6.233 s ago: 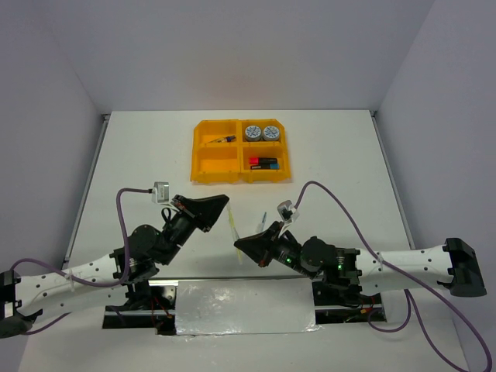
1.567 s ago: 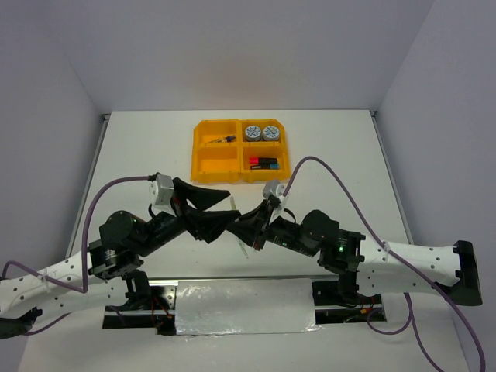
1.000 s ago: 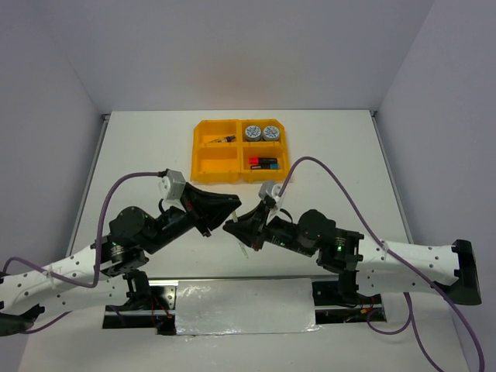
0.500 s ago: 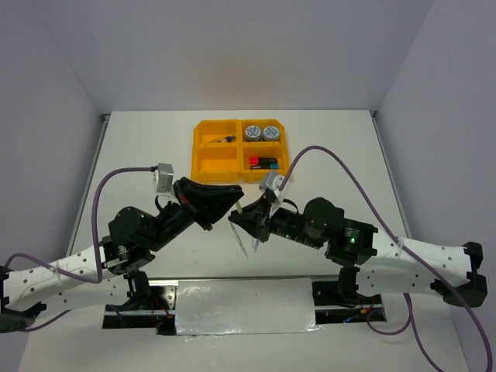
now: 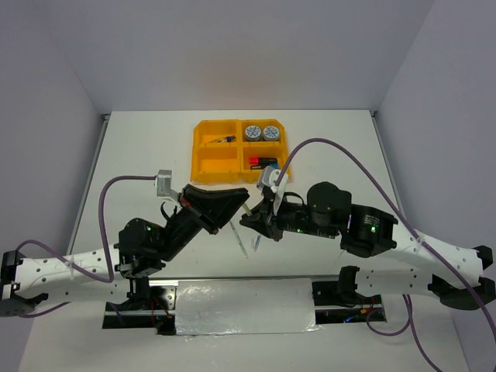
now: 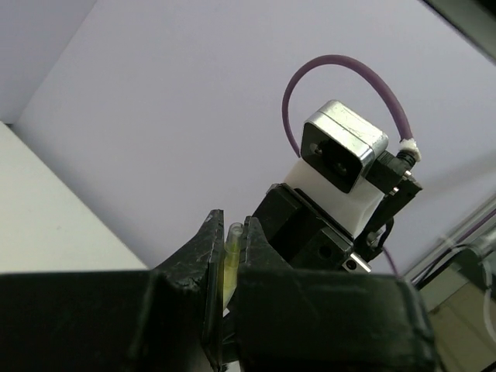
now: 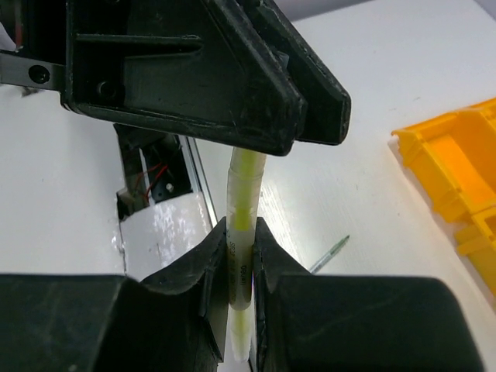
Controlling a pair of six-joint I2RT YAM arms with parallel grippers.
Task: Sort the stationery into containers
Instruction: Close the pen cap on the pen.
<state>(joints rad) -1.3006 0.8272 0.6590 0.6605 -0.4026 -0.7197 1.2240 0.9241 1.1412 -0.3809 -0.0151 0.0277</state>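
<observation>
Top external: tray [image 5: 218, 165] near far edge

A: Count?
B: One tray [image 5: 203, 172], four compartments. Two tape rolls [image 5: 253, 132]. One pale pen [image 7: 242, 225] gripped, two thin pens [image 5: 241, 243] lying loose.
A: And highlighters [image 5: 262, 163]?
B: At least two, can't separate them. Plus one small dark item [image 5: 225, 139].

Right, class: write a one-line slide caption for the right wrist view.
The right gripper and left gripper both clamp one pale yellow pen, the orange tray at the right edge.
</observation>
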